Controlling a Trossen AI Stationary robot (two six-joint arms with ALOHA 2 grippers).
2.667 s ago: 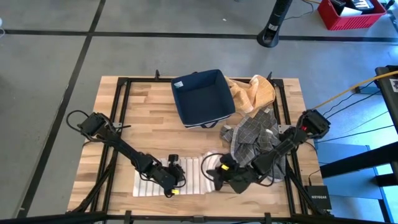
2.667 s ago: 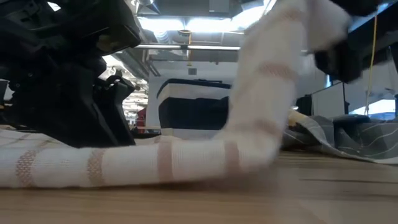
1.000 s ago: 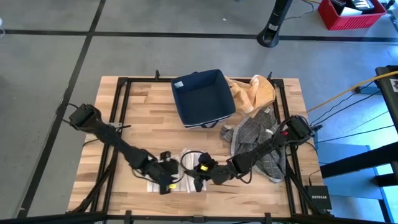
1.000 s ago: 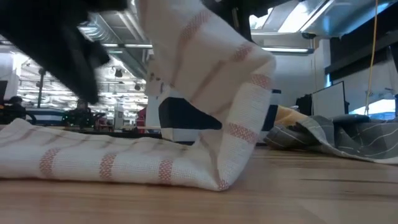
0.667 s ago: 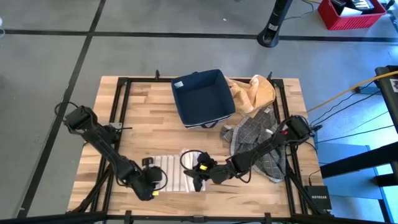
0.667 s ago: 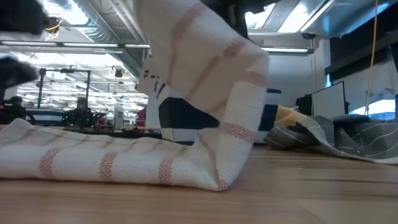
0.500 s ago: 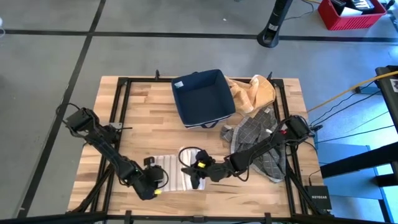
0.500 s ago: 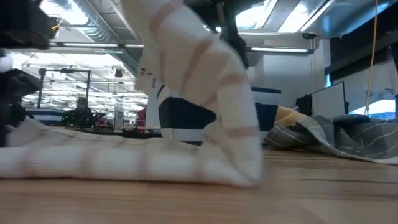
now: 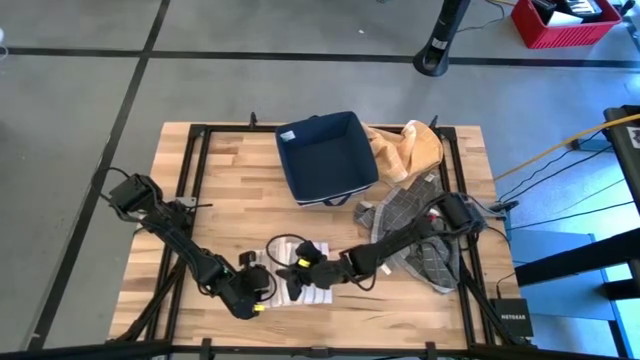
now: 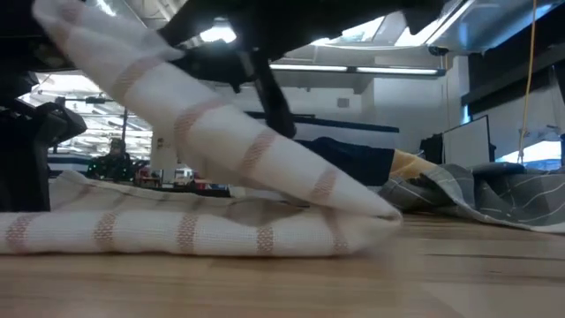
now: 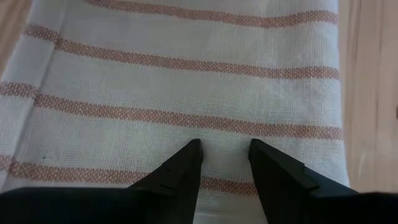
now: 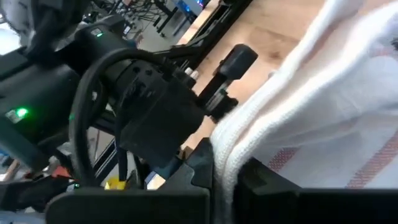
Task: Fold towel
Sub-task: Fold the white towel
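A white towel with reddish stripes (image 10: 177, 231) lies near the table's front edge, folded over on itself, its fold (image 10: 375, 216) toward the right. In the high view the towel (image 9: 320, 297) is mostly hidden under both grippers. My right gripper (image 9: 297, 275) is shut on the towel's upper layer, which slants up from the fold (image 10: 221, 124). My left gripper (image 9: 262, 287) is open, its fingers (image 11: 193, 155) pointing at the flat towel (image 11: 186, 93); I cannot tell whether they touch it. My right gripper pinches an edge of the towel's upper layer (image 12: 225, 146) between its two fingers; one layer or several, I cannot tell. The held edge is lifted clear. The cloth slopes down from it to the fold, which rests on the lower layer on the table.
A navy fabric bin (image 9: 325, 155) stands at the far middle, an orange cloth (image 9: 405, 148) beside it. A grey checked cloth (image 9: 410, 215) lies under my right arm at the right. Bare wood (image 9: 230, 170) lies at the far left.
My right gripper has gone toward the table's left edge, carrying the towel's held edge over the lower layer; the raised loop has drawn out into a slanting flap. My left gripper drew back toward the left edge, then came back a little right.
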